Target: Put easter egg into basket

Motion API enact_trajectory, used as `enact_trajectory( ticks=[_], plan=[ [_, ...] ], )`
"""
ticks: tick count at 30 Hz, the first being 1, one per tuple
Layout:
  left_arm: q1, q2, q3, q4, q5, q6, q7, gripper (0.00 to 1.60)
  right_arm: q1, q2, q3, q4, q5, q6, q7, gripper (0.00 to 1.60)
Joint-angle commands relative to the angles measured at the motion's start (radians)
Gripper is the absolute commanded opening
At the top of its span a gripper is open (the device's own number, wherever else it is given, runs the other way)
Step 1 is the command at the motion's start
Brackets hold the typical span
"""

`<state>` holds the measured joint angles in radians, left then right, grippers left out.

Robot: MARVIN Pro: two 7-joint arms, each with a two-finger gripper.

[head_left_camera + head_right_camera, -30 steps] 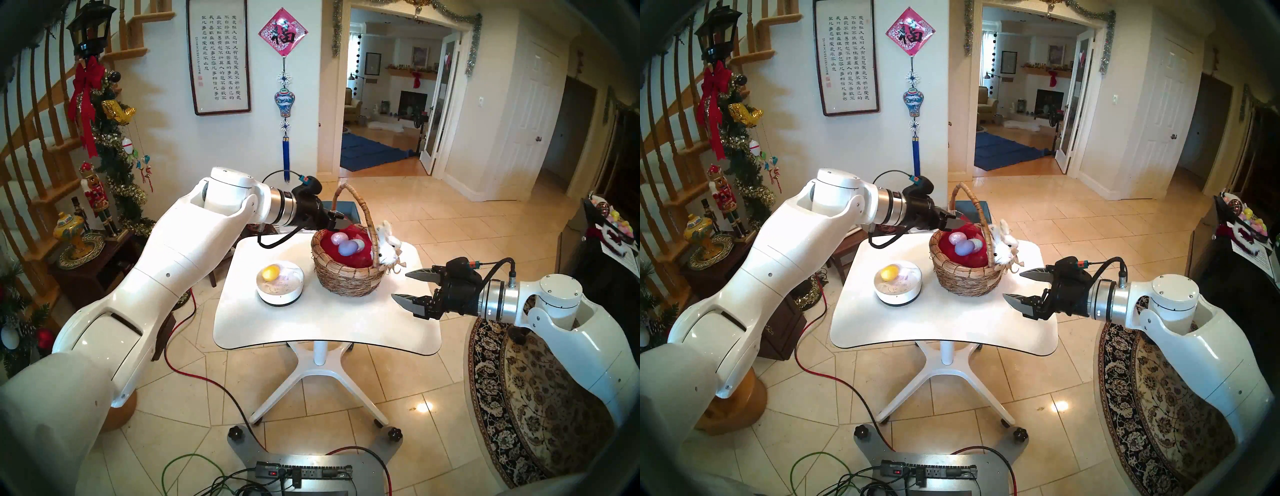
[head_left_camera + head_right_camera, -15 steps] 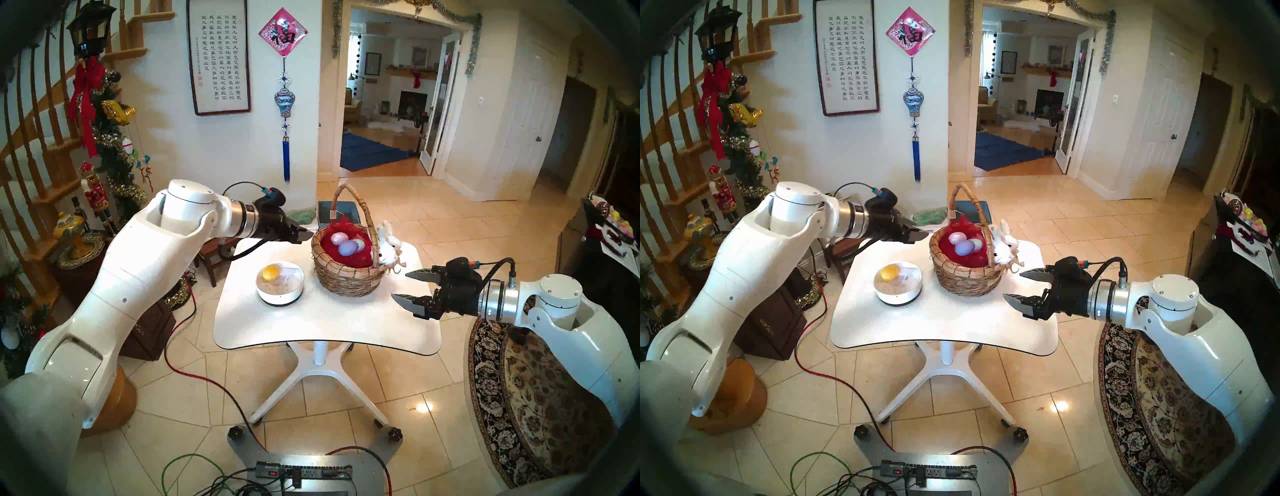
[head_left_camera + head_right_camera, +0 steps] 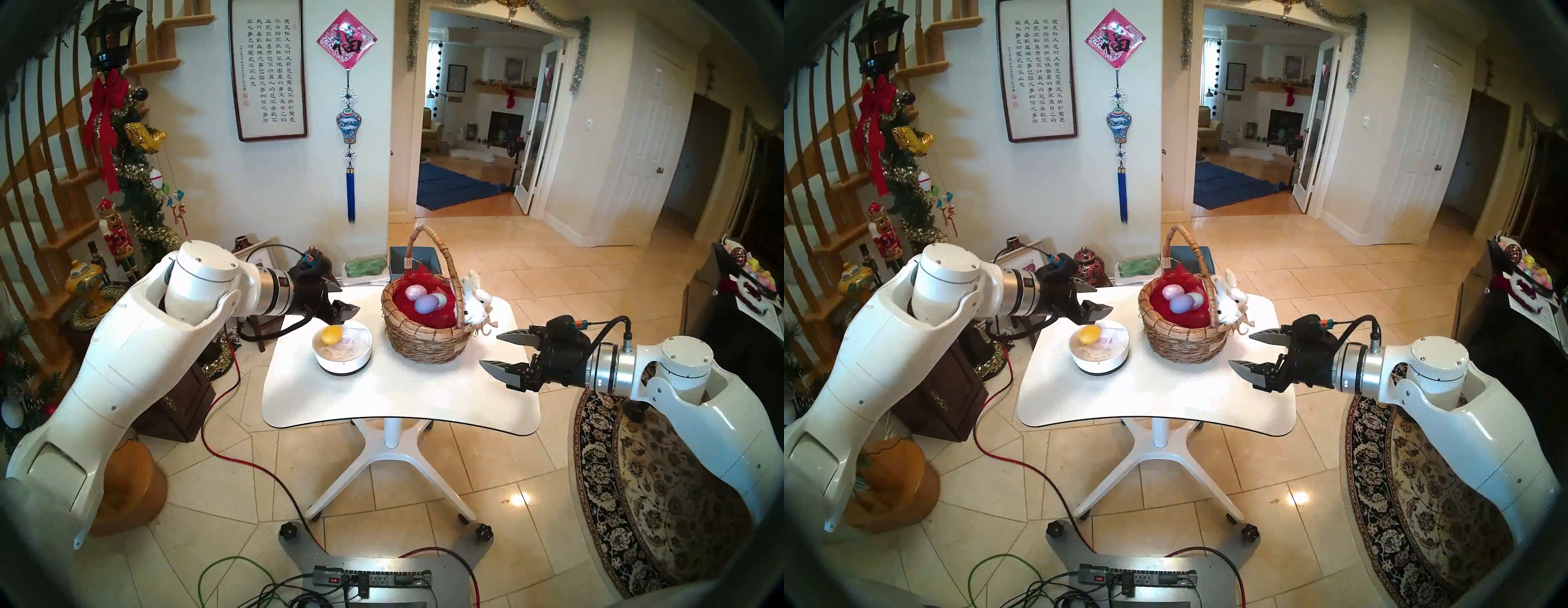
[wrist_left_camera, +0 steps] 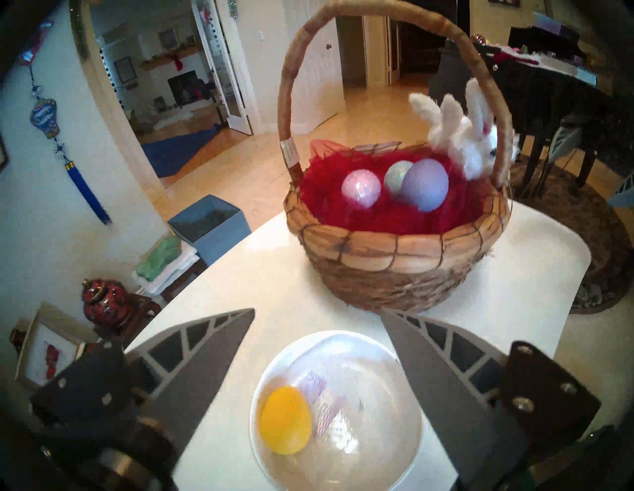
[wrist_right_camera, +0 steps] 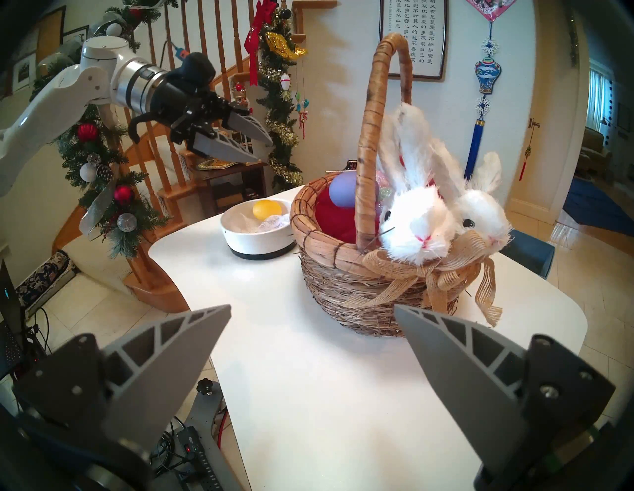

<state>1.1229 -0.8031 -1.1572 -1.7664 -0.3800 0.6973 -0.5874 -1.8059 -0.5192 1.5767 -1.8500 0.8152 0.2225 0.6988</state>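
I am looking at a smooth, glossy yellow egg (image 4: 285, 424) lying in the low white bowl (image 4: 408, 445) on the white counter (image 3: 382, 395), against the bowl's left inner wall beside some clear crinkled wrap. In my left wrist view its long axis is running roughly up the picture, leaning slightly right, the narrower end pointing toward the basket (image 4: 398, 260). My left jaws (image 4: 317, 313) are standing spread and empty, hovering above the bowl's far-left rim and angled down; the egg is sitting below and between their two fingers, nearer the left one, not touching either. The woven basket, red-lined with white plush bunnies on its rim, is holding pink, purple and pale green eggs just beyond the bowl. My right jaws (image 3: 488, 349) are hanging spread and empty beside the basket's right side.
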Motion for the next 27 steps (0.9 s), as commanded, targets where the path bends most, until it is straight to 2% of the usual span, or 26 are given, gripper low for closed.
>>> enact_trajectory(
  ticks=[1, 2, 3, 4, 6, 7, 8, 11, 16, 21, 27],
  plan=[
    [0.128, 0.06, -0.037, -0.129, 0.019, 0.039, 0.091, 1.25, 0.003, 0.002, 0.008, -0.001, 0.001, -0.002, -0.001, 1.6],
    [0.107, 0.062, -0.014, -0.108, 0.008, 0.048, 0.089, 1.25, 0.003, 0.002, 0.008, -0.001, 0.001, -0.002, -0.001, 1.6],
    [0.155, 0.065, -0.049, -0.159, 0.005, 0.076, 0.112, 1.29, 0.003, 0.002, 0.008, -0.001, 0.001, -0.002, -0.001, 1.6],
    [0.144, 0.066, -0.037, -0.148, -0.001, 0.078, 0.109, 1.3, 0.003, 0.002, 0.008, -0.001, 0.001, -0.002, -0.001, 1.6],
    [0.197, 0.075, -0.057, -0.204, -0.014, 0.134, 0.137, 1.2, 0.003, 0.002, 0.008, -0.001, 0.001, -0.002, -0.001, 1.6],
    [0.195, 0.079, -0.046, -0.203, -0.014, 0.14, 0.137, 1.19, 0.003, 0.002, 0.008, -0.001, 0.001, -0.002, -0.001, 1.6],
    [0.235, 0.086, -0.071, -0.252, -0.014, 0.163, 0.166, 1.21, 0.003, 0.002, 0.008, -0.001, 0.001, -0.002, -0.001, 1.6],
    [0.232, 0.083, -0.068, -0.244, -0.025, 0.174, 0.169, 1.22, 0.003, 0.002, 0.008, -0.001, 0.001, -0.002, -0.001, 1.6],
    [0.297, 0.07, -0.129, -0.32, -0.039, 0.229, 0.243, 1.25, 0.002, 0.002, 0.009, -0.001, 0.002, -0.003, -0.001, 1.6],
    [0.279, 0.026, -0.128, -0.3, -0.035, 0.248, 0.289, 1.29, 0.001, 0.002, 0.01, -0.002, 0.002, -0.003, -0.002, 1.6],
    [0.247, 0.001, -0.101, -0.26, -0.034, 0.251, 0.3, 1.29, 0.001, 0.002, 0.01, -0.002, 0.002, -0.003, -0.001, 1.6]
  ],
)
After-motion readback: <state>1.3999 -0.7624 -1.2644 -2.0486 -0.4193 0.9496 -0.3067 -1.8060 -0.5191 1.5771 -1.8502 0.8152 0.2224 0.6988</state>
